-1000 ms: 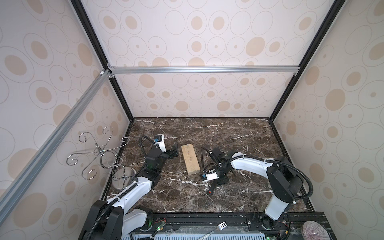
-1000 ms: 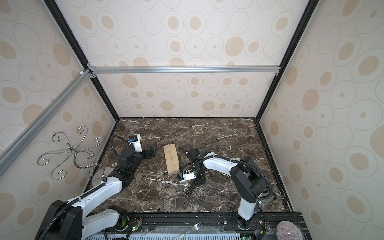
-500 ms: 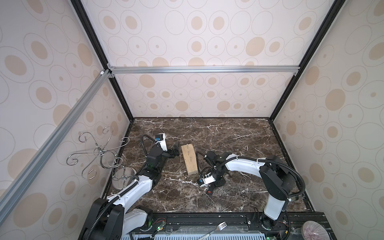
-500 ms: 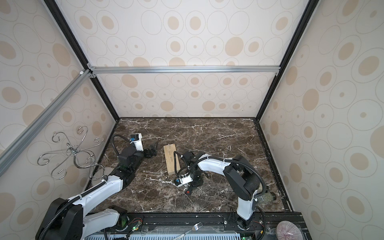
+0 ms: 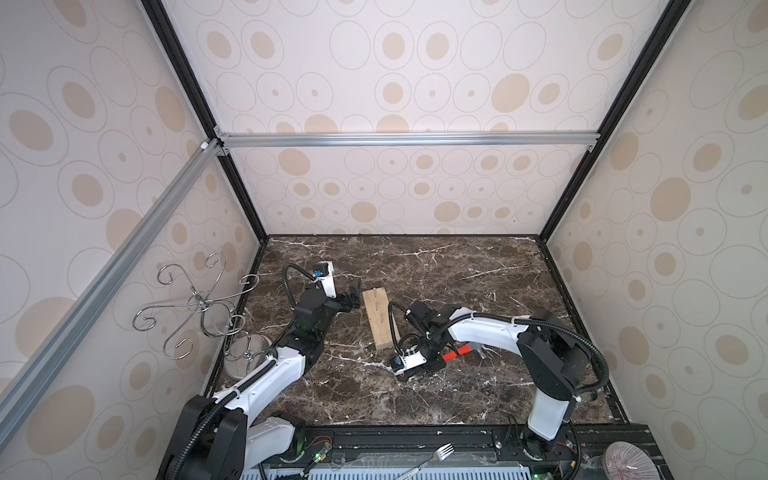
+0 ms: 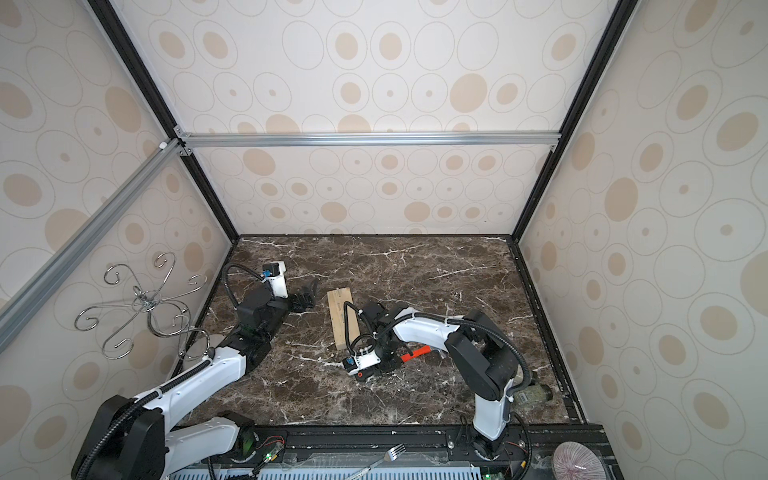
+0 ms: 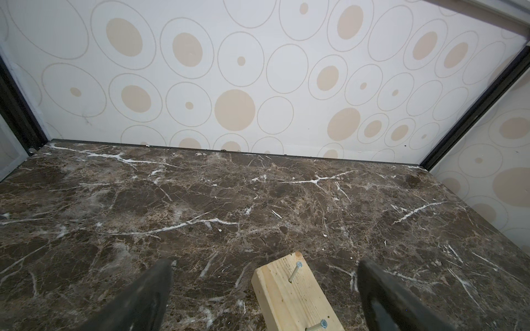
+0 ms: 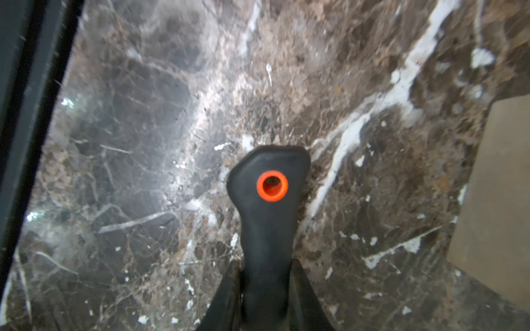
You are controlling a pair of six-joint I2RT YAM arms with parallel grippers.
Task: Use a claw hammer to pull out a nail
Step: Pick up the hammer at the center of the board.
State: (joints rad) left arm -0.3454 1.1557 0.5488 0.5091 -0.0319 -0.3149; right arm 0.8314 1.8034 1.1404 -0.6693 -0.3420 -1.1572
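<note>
In both top views the right arm covers most of the claw hammer, leaving only some orange handle and a bit of steel head. The wrist view cuts off the wood block and blurs the surface

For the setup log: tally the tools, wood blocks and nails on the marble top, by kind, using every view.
hammer: 1
block: 1
nails: 3 standing in the block, as far as the top left view shows
Total: 5
</note>
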